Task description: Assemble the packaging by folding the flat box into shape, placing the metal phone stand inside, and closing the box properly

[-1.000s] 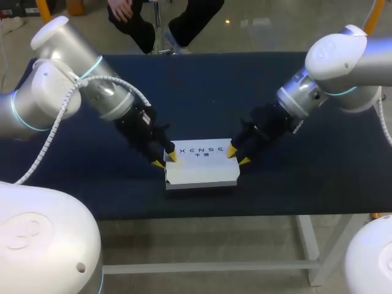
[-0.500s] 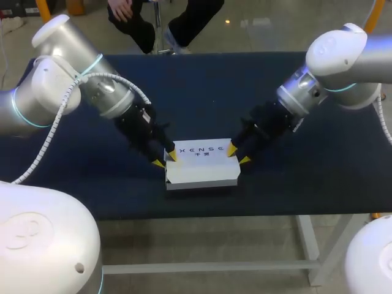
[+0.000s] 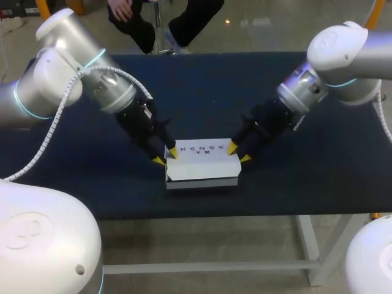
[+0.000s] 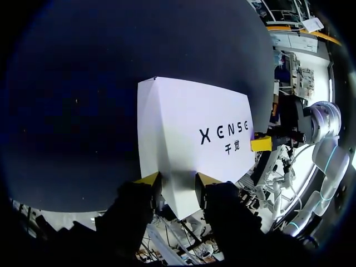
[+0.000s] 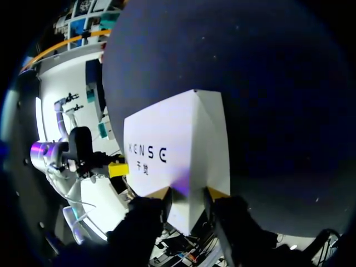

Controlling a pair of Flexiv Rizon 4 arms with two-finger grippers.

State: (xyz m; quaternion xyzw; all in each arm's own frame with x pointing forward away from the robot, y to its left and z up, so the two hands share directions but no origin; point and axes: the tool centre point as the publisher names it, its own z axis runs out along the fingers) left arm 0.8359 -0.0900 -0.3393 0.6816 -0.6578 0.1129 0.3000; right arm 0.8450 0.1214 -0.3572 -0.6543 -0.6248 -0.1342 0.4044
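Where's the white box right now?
In the head view the white box sits on the table near its front edge, left gripper at its left end, right gripper at its right end.

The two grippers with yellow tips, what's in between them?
The white box lies between the left gripper and the right gripper, one at each end; the head view shows it.
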